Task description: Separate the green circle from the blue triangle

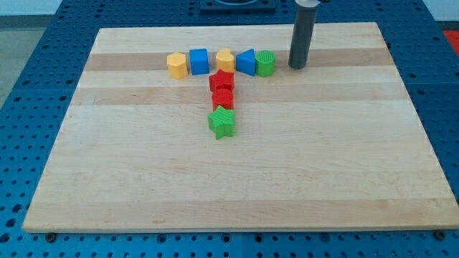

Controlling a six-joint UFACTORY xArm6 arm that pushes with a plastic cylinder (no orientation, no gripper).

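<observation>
Eight blocks form a T on our wooden board [237,186]. My tip [297,67], a bare rod holding nothing, rests just right of the green circle [265,63], not touching. That circle touches the blue triangle [246,61], then yellow heart [225,59], blue cube [199,61], yellow hexagon [176,64]. Two red blocks [222,89] and a green star [222,122] descend below.
</observation>
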